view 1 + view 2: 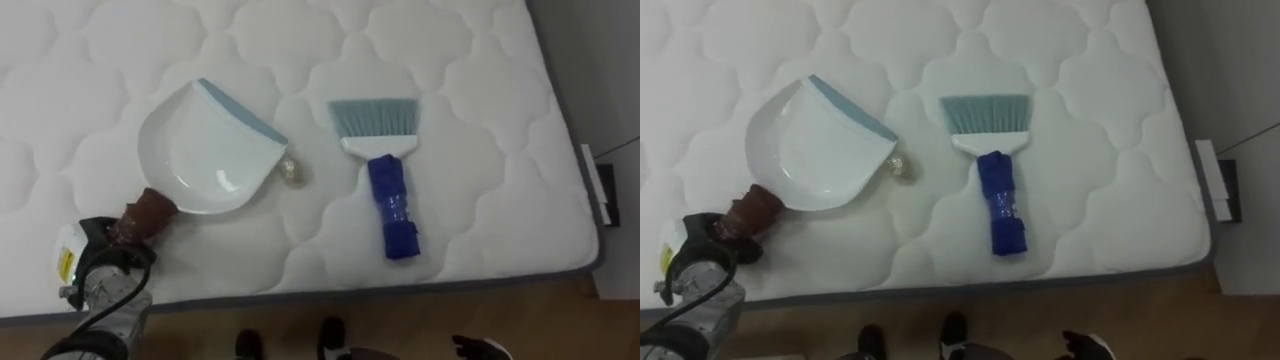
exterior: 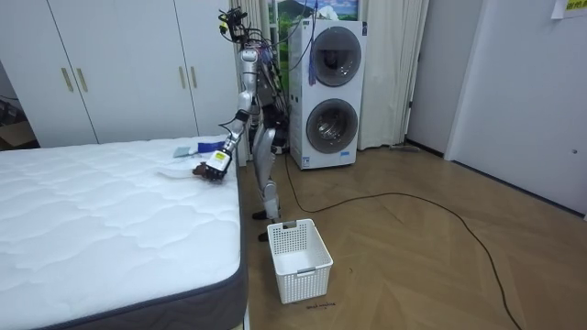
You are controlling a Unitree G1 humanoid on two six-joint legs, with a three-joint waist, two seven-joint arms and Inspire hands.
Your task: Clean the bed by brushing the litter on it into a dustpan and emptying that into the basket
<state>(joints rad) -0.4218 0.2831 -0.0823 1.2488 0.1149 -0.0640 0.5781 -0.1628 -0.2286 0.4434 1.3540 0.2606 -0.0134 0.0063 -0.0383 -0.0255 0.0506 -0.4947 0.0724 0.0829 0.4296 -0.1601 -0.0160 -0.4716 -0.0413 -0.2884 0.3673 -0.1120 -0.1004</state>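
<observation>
The bed (image 1: 470, 180) is big and white. On it, upper left, lies the dustpan (image 1: 205, 150). The left hand (image 1: 100, 270), lower left, is curled round its brown handle. The brush (image 1: 385, 170) lies in the middle, untouched. Best to keep the pan's blue edge flat beside the tiny scrap (image 1: 291, 170), then sweep it in. The right hand (image 1: 480, 348) is cut off at the bottom, so I cannot tell its shape.
</observation>
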